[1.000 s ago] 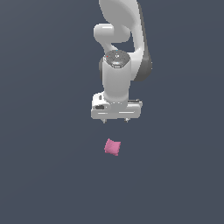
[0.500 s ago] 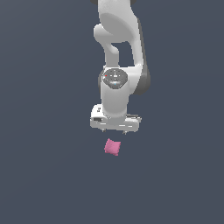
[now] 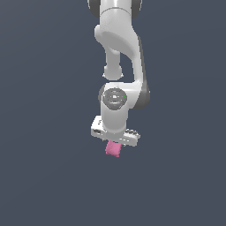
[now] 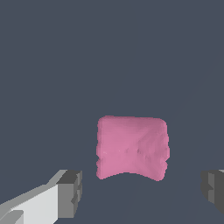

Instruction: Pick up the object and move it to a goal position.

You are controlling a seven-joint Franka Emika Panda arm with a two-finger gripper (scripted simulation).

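Observation:
The object is a small pink cushion-shaped block point(image 3: 113, 150) lying on the dark grey floor. In the exterior view the white gripper point(image 3: 115, 140) hangs straight over it and its hand covers the block's upper edge. In the wrist view the block point(image 4: 132, 148) sits between the two grey fingertips point(image 4: 70, 193), which stand far apart on either side of it without touching it. The gripper point(image 4: 142, 192) is open and holds nothing. The block is much narrower than the gap between the fingers.
The dark grey floor point(image 3: 48, 176) is flat and uniform all around the block. The white arm point(image 3: 120, 48) rises straight above the gripper.
The arm has come down steadily toward the block; the gripper that hung clearly above it now reaches it. The block has not moved.

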